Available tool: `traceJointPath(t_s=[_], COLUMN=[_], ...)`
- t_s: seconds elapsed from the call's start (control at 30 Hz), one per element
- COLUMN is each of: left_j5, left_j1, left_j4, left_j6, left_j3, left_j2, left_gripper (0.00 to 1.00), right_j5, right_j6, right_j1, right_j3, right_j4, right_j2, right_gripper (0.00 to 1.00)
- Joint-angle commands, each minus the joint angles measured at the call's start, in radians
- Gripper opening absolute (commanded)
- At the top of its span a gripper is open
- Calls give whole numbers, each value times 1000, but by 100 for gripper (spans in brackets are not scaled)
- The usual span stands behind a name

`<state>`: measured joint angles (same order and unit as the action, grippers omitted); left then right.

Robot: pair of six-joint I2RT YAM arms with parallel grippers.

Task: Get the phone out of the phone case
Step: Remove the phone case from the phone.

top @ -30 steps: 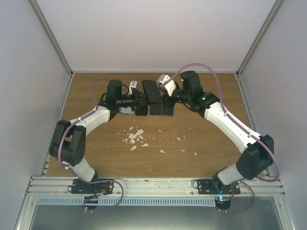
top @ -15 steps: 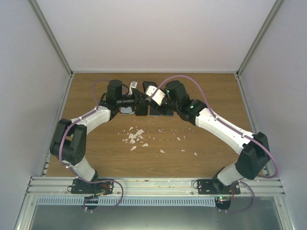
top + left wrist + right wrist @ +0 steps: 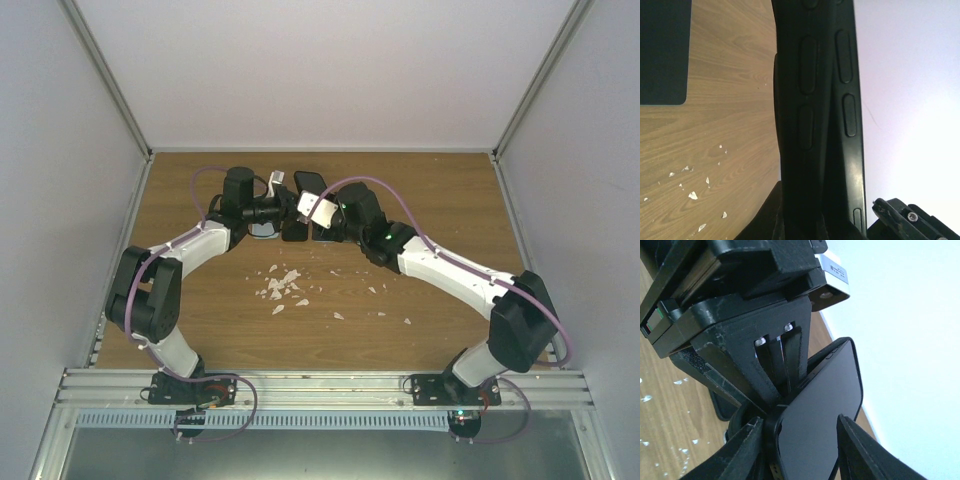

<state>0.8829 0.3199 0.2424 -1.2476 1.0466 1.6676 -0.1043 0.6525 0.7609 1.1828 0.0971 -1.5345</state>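
Right wrist view has the phone [image 3: 820, 400], in its case [image 3: 812, 100], held above the table [image 3: 470, 200], at upper centre of the top view. Left claw [image 3: 287, 209] is clamped on the case's edge. Right claw [image 3: 799, 424] straddles the phone's end at the frame's bottom; whether it presses I cannot tell. A slanted pull could twist the case out of the left claw's thin hold, dropping both.
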Motion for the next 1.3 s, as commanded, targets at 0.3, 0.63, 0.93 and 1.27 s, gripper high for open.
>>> traceJointPath(t_s=[0.3, 0.63, 0.93, 1.27], left_j5=[147, 169, 107, -85], left_j1=[24, 42, 36, 1], left_j4=[140, 134, 4, -195], left_j6=[30, 60, 137, 256], left_j3=[14, 8, 55, 80], left_j2=[-15, -23, 7, 31], left_gripper=[0, 0, 0, 0], right_j5=[-234, -250, -104, -56], right_j6=[250, 253, 80, 3], right_j1=[-14, -50, -62, -65], right_j3=[-124, -52, 126, 219], right_j4=[-268, -278, -31, 111], right_j2=[-29, -77, -31, -6], right_gripper=[20, 12, 1, 1])
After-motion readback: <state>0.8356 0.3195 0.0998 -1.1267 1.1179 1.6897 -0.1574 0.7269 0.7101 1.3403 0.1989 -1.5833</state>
